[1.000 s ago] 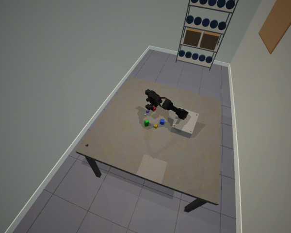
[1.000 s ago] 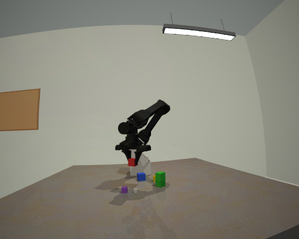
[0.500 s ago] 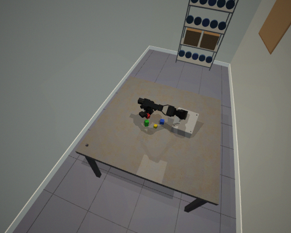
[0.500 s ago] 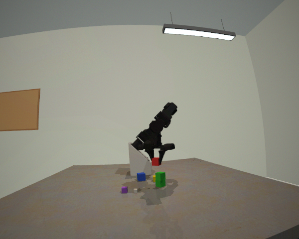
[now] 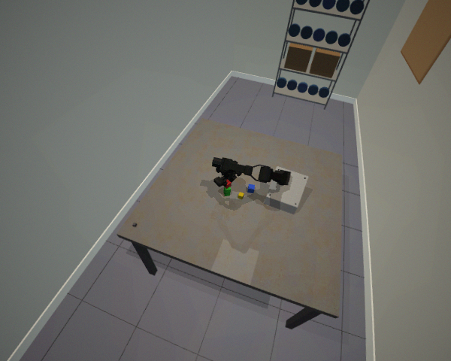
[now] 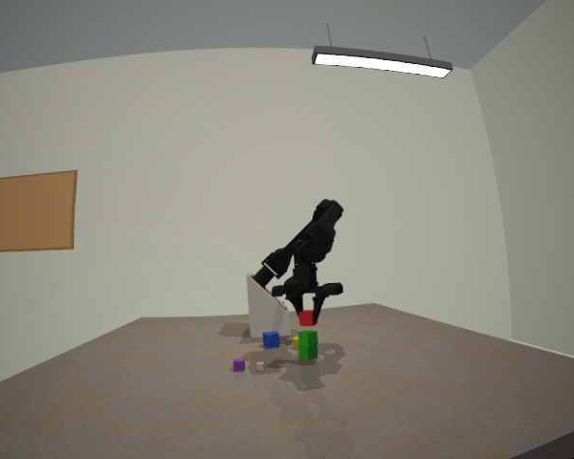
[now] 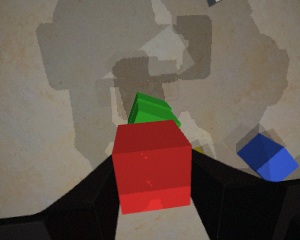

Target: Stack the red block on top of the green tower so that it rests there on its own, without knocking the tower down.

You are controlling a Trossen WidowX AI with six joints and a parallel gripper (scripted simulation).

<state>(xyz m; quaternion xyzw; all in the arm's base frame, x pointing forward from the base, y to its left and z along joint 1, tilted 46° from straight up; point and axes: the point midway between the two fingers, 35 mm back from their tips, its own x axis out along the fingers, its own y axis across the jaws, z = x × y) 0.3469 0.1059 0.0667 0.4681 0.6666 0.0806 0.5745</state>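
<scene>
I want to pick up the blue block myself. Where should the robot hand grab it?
Grab the blue block by two opposite flat sides, coming straight down from above. It sits flat on the table with open space around it, the yellow block a little way off. First the hand must set down the red block it holds above the green tower.
</scene>
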